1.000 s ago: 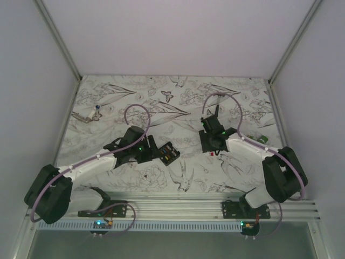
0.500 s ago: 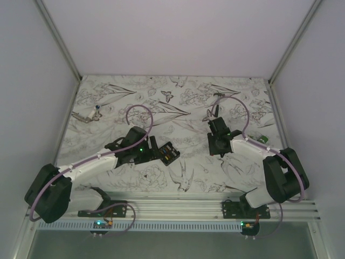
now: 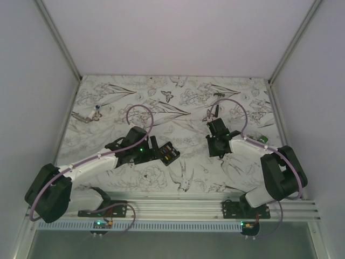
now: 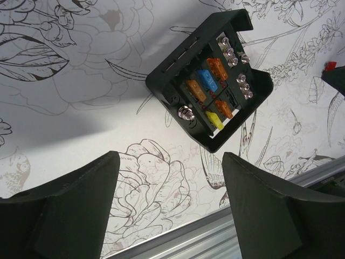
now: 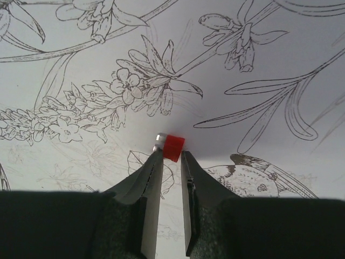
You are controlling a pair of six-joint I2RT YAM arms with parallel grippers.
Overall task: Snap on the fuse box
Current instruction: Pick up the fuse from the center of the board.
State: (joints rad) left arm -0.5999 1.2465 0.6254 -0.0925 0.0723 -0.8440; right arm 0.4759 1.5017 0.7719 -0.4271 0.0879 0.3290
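Seen from above, a tabletop (image 3: 178, 86) covered in a black-and-white print of flowers, birds and butterflies carries 2 white-and-black robot arms reaching in from the 6 o'clock edge.

The small black rectangular plastic fuse box (image 3: 169, 153) lies flat on the tabletop, a little toward 6 o'clock from the middle, turned diagonally to the table edges. Its open face points up, showing tiny blue, orange and yellow fuses and silver screw terminals (image 4: 233, 53).

The left pincer (image 3: 156, 151) sits just beside the fuse box at its 9 o'clock side. In the left wrist view the left pincer's (image 4: 170, 167) 2 dark fingers stand wide apart with bare printed tabletop between them. The fuse box (image 4: 210, 89) lies beyond them toward 1 o'clock, untouched.

The right pincer (image 3: 214, 152) is at 3 o'clock from the fuse box, well apart from it. In the right wrist view the right pincer's (image 5: 171, 156) fingers are drawn close with only a narrow slit between them. A small red cap with a pale silvery end (image 5: 170, 147) sits right at their tips; whether it is pinched cannot be told.

A green object (image 3: 262, 139) lies near the 3 o'clock edge.
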